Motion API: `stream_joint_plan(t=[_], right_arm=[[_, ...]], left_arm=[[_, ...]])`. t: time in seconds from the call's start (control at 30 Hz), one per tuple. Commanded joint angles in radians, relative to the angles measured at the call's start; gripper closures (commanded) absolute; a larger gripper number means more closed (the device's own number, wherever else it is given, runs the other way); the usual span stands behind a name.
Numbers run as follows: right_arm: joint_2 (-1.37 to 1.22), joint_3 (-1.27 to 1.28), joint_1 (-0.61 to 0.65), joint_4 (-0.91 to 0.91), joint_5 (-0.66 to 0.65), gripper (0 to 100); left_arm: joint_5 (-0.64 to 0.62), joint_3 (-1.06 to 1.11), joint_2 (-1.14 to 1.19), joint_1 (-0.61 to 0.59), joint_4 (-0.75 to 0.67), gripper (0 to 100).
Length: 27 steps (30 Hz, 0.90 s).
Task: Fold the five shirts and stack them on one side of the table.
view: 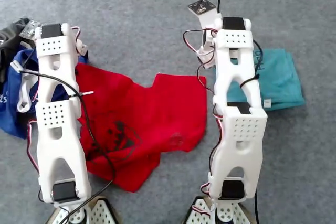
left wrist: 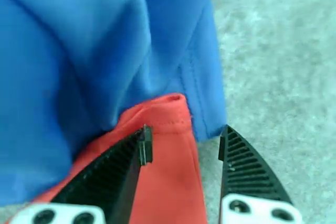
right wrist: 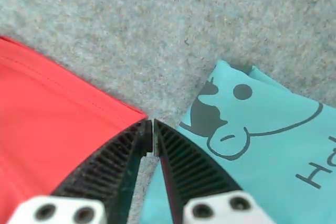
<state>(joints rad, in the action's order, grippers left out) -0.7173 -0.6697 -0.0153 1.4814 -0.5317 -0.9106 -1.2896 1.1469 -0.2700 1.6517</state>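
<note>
High view: found a red shirt [view: 152, 114] spread out and rumpled on the grey table [view: 131, 30], lying between the two arms and partly under the left arm [view: 55, 108]. Noted a blue shirt [view: 13, 108] bunched at the table's left edge, touching the red one, with a dark shirt [view: 10, 35] just behind it toward the far corner. Saw a teal shirt [view: 281, 80] folded flat on the right side, partly beneath the right arm [view: 236, 103] and apart from the red shirt. Left wrist view: caught the left gripper [left wrist: 185, 142] partly open and clasping nothing, with one finger over the red hem, the other over bare table just beside the blue cloth, and the hem's corner poking out from under a blue fold. Right wrist view: found the right gripper [right wrist: 153, 135] closed tip to tip with nothing pinched between, poised above the strip of table between the red edge and the printed teal shirt.
</note>
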Motion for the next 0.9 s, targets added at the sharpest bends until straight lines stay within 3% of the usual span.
stream_joint_plan(t=[0.0,0.87], right_arm=[[0.007,-0.047,0.017,-0.012,0.006,98.2],[0.007,-0.047,0.018,-0.012,0.006,98.2]], left_arm=[[-0.009,-0.004,-0.021,-0.031,-0.009,78],[-0.006,0.005,-0.012,-0.036,0.006,83]])
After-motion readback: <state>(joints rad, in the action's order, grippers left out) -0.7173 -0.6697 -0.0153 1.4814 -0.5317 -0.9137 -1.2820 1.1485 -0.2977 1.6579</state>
